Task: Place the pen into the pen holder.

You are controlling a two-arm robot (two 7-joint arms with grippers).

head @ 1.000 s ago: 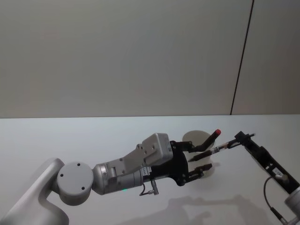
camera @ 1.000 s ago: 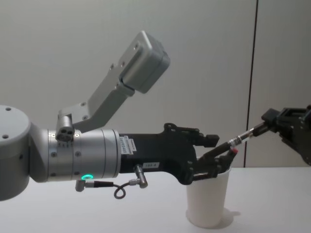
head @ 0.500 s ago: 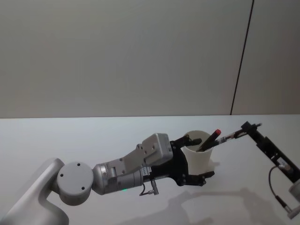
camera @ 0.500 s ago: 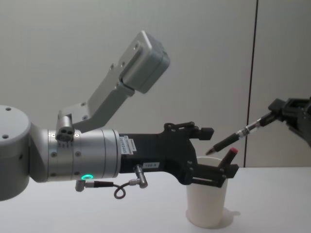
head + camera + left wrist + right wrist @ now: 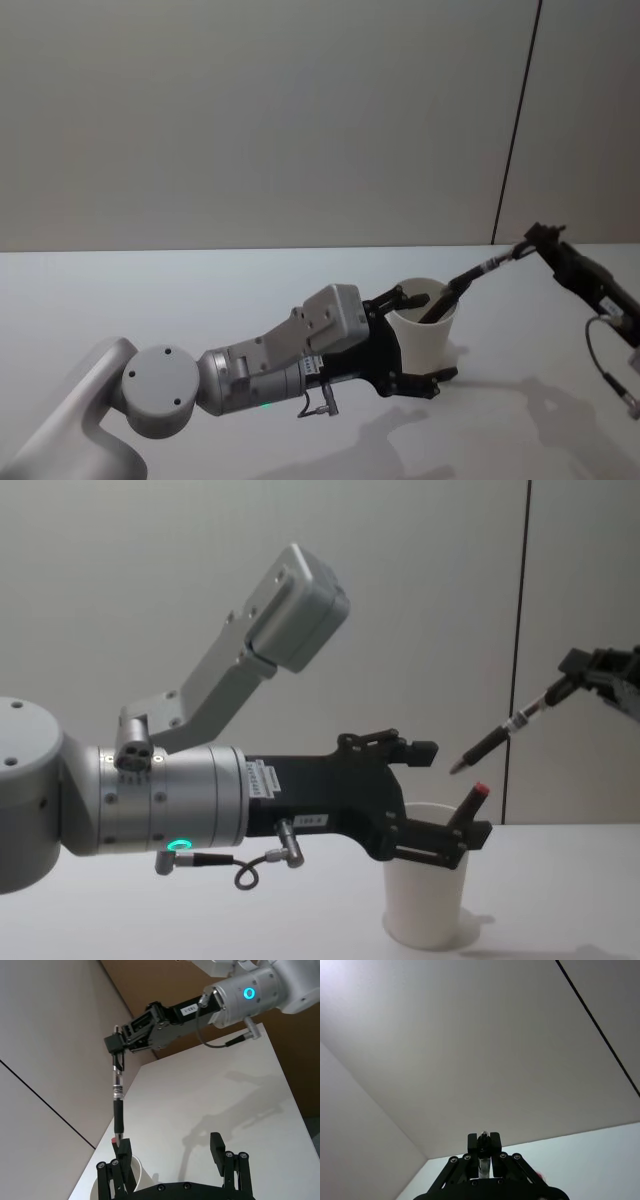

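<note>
The pen holder [image 5: 420, 342], a white paper cup [image 5: 428, 900], stands on the table. A red-capped pen [image 5: 474, 798] leans inside it, its cap above the rim [image 5: 116, 1139]. My left gripper [image 5: 428, 337] is open, both fingers in front of the cup [image 5: 447, 792] [image 5: 169, 1147]. My right gripper [image 5: 537, 240] hangs high to the cup's right [image 5: 572, 678], shut on the end of a second black-and-silver pen [image 5: 495, 742]. That pen slants down toward the cup [image 5: 490, 264] [image 5: 118, 1105], its tip above the rim. The right wrist view shows my right gripper [image 5: 483, 1141] clamped on it.
The white table [image 5: 150, 300] runs wide around the cup. A plain wall with a dark vertical seam [image 5: 515, 130] stands behind. My left arm [image 5: 150, 810] lies across the near table.
My left gripper opened and left the black-and-silver pen to my right gripper. My right gripper then rose up and to the right with its pen, away from the rim.
</note>
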